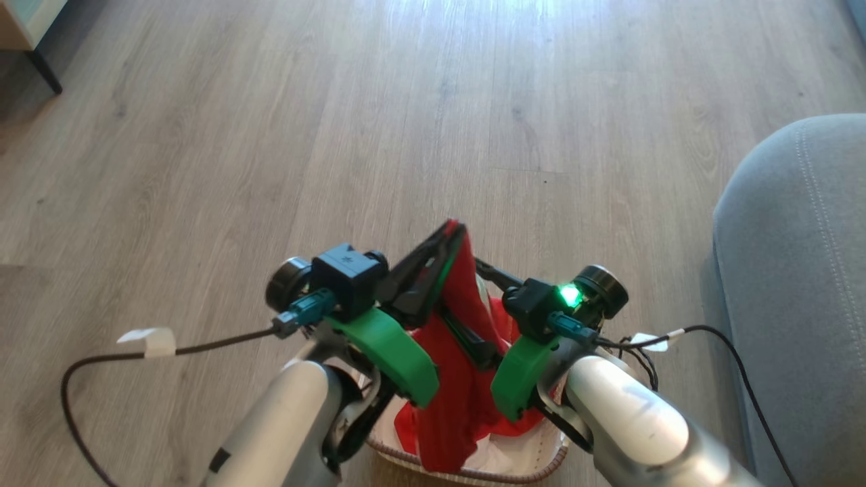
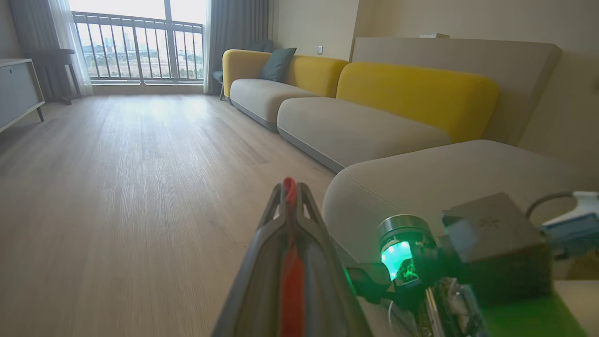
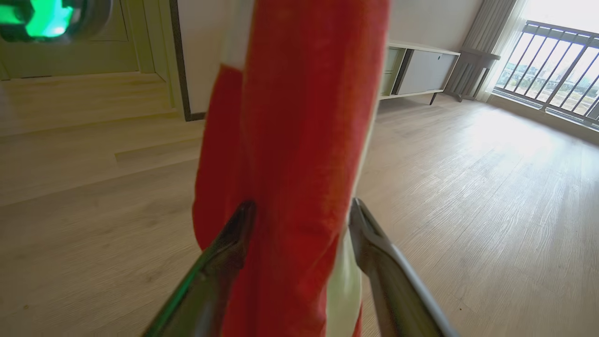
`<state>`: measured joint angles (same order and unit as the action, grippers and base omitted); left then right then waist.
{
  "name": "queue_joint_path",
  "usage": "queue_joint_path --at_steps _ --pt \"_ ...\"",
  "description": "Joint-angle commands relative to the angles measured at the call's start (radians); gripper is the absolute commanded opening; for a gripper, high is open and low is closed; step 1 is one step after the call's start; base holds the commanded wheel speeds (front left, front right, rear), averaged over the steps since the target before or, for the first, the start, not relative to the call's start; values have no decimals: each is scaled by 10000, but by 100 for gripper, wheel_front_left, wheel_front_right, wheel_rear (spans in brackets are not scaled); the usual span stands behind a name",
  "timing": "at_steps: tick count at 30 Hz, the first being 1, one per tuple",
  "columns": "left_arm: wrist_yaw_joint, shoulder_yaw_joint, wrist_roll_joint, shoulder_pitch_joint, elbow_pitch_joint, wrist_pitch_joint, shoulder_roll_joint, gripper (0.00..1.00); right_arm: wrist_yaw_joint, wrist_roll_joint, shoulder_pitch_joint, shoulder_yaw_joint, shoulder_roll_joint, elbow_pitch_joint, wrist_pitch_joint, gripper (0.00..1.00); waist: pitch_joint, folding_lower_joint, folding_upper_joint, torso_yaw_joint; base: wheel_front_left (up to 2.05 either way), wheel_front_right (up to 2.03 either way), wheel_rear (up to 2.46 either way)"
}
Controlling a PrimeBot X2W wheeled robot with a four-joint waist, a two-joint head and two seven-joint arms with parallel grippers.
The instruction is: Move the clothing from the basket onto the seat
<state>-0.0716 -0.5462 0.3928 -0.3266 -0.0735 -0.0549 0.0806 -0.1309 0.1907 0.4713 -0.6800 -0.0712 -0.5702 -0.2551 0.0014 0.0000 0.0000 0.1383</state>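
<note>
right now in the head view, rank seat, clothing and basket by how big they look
1. seat, though cut off by the edge
2. clothing, hanging nearer the camera
3. basket, mostly hidden, so its rank is unsure

The wooden floor (image 1: 406, 101) lies open ahead and leftward. The seat (image 1: 798, 270) walls the right side. Hanging clothing (image 1: 460, 352) fills the gap between the right claw's (image 3: 302, 205) spread fingers.

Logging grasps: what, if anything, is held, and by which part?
The left tool pinches the clothing by its uppermost fold; the rest hangs toward the basket. The right tool stands open.
</note>
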Motion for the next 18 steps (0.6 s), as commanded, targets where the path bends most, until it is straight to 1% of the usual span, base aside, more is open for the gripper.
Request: queue_joint_path --at_steps 1,2,3,4,5,8,9,10,11,12,13,15,16,18 --pt "-69 229 124 -523 558 55 -62 0 2 145 479 -157 137 40 -67 100 13 0 0 57 0 0 0" --pt "-66 183 148 -511 636 91 -71 0 2 232 514 -227 146 -71 -67 100 18 0 0 83 0 0 0" --pt "-64 150 178 -499 699 121 -78 0 2 400 526 -345 155 -187 -67 62 19 0 0 105 0 0 0" --pt "-56 138 204 -481 746 139 -80 0 2 614 540 -486 164 -256 -67 9 22 0 0 120 0 0 0" --pt "-26 158 224 -457 769 146 -72 0 2 852 550 -599 171 -284 -67 0 23 0 0 124 0 0 0" --pt "81 275 285 -367 769 105 -18 0 2 1407 613 -906 180 -269 -67 0 35 0 0 69 0 0 0" --pt "108 312 310 -333 751 67 -7 14 2 1515 626 -945 160 -244 -67 0 38 0 0 37 0 0 0" --pt "133 343 313 -300 716 18 16 34 2 1605 630 -967 110 -210 -67 0 36 0 0 -4 0 0 0" --pt "161 368 315 -260 666 -23 37 49 2 1696 627 -889 58 -141 -67 0 44 0 0 -53 0 0 0" --pt "186 396 315 -225 609 -72 62 93 2 1776 625 -802 -6 -56 -67 0 72 0 0 -115 0 0 0" --pt "210 417 290 -199 517 -115 103 100 2 1823 628 -720 -98 34 -67 0 88 0 0 -183 0 0 0" --pt "251 477 260 -152 321 -282 158 100 2 1889 631 -468 -306 236 -67 0 143 0 0 -355 0 0 0" --pt "251 477 260 -152 321 -282 158 100 2 1889 631 -468 -306 236 -67 0 143 0 0 -355 0 0 0" --pt "292 497 188 -108 39 -435 221 100 2 1867 630 -189 -571 449 -67 0 181 0 0 -545 0 0 0"
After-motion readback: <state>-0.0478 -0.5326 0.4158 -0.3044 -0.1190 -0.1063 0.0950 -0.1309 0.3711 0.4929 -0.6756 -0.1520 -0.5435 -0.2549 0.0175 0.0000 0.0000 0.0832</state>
